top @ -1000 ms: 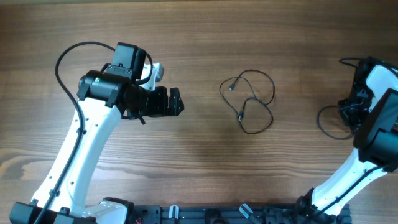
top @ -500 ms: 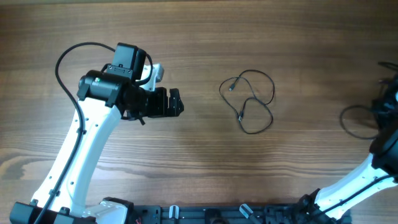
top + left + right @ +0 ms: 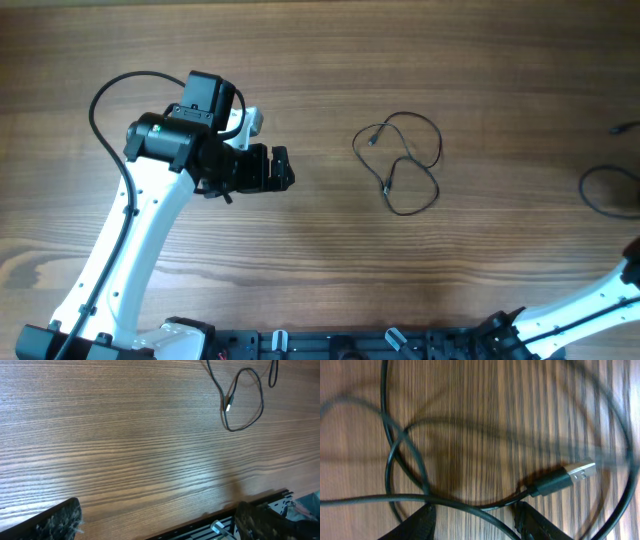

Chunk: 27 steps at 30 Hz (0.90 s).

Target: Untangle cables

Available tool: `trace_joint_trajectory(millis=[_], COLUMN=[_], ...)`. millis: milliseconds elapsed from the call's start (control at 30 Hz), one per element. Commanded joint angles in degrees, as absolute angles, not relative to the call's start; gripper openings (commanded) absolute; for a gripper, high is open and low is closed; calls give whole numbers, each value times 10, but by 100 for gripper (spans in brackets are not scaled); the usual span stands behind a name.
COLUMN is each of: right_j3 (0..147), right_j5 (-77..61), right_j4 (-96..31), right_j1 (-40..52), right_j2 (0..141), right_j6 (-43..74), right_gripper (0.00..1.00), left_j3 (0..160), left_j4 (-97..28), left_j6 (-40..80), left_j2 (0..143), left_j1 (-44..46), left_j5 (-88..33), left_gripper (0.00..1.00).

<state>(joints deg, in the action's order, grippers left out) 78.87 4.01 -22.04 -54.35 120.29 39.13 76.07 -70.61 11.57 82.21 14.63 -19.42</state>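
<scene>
On wood-grain table (image 3: 300, 50), black cable (image 3: 400, 165)

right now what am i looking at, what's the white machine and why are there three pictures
Two robot arms at a wooden table, meant to untangle cables. One picture looks down from above; the others come from a camera on each wrist. From above you see the left end effector, open and empty, and a black cable mid-table. The right wrist camera shows the right end effector over a second cable with a USB plug; whether it grips it, I cannot tell.
</scene>
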Motion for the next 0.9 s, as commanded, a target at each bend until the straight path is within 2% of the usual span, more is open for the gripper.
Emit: trace_joint_trajectory(millis=[0,67,133,233,300,400,567,700,800,867], right_j3=[780,781,781,781,781,781,781,781,778,769], right_j5=[-148,-201,-201,-209,-169,-31,107,84,-20,-93], right_j4=[-183,-167,-171,-180,-204,-269,-408,-471,-538,-544], right_j1=[-590,-607,-608,-594,-581,-564,-562,-561,-553,-536], right_j2=[1234,1232,1227,1204,1175,1106,989,945,943,943], right_j6=[392,392,392,404,423,430,527,531,515,449], right_gripper=[63,75,80,100,100,100,100,100,100,100], left_j3=[761,761,761,761,761,761,761,761,761,761], left_j4=[-708,-708,-709,-708,-708,-708,-707,-708,-698,-685], left_j6=[107,109,109,109,109,109,106,106,107,109], left_j2=[814,814,814,814,814,814,814,814,814,814], left_j1=[148,148,148,148,148,148,148,148,148,148], left_j5=[-199,-199,-199,-199,-199,-199,-199,-199,-199,-187], left_gripper=[100,100,100,100,100,100,100,100,100,97])
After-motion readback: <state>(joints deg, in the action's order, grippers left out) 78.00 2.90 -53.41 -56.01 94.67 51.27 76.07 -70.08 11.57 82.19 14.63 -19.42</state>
